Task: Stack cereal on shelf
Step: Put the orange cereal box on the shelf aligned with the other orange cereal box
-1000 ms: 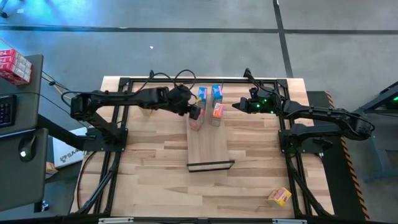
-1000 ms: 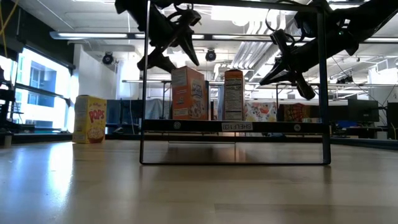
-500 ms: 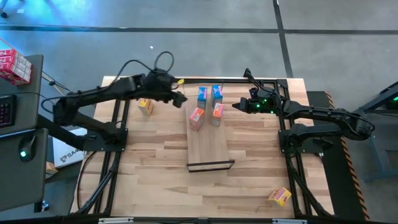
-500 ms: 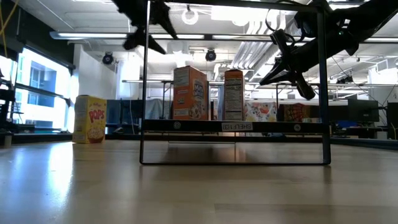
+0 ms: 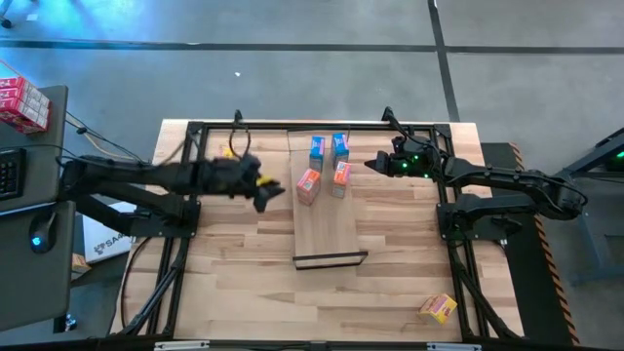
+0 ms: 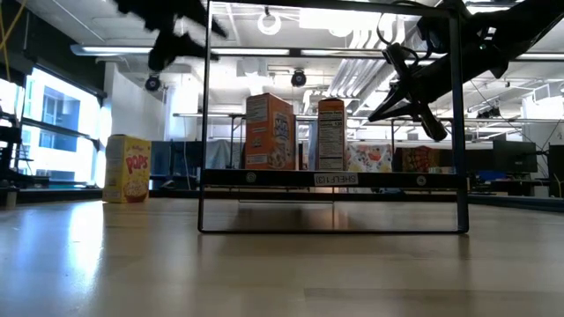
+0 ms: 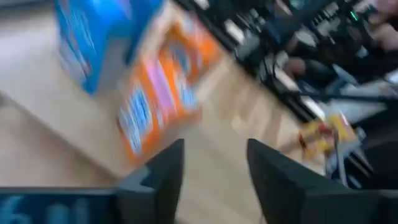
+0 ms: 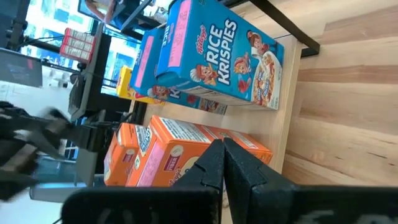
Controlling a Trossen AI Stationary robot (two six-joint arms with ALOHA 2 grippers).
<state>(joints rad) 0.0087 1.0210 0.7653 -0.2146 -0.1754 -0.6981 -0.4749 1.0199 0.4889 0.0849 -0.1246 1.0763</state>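
The shelf (image 5: pixel 328 229) is a pale board held up above the table, with a black frame at its near end. Two blue cereal boxes (image 5: pixel 329 147) and two orange ones (image 5: pixel 324 181) stand upright on its far end. One yellow box (image 6: pixel 127 168) stands on the table at the left; another (image 5: pixel 439 308) lies near the front right corner. My left gripper (image 5: pixel 274 193) hovers open left of the shelf, with nothing between its fingers (image 7: pixel 163 171). My right gripper (image 5: pixel 371 164) hangs shut, right of the boxes and clear of them (image 8: pixel 222 155).
Black frame rails (image 5: pixel 185 195) run along both sides of the butcher-block table and across its far edge. The shelf's near half is bare board. Red boxes (image 5: pixel 21 102) sit on a side stand off the table's left.
My left gripper has drawn back from the left orange box on the shelf toward the table's left edge, the arm folding in. The orange box stays upright on the board.
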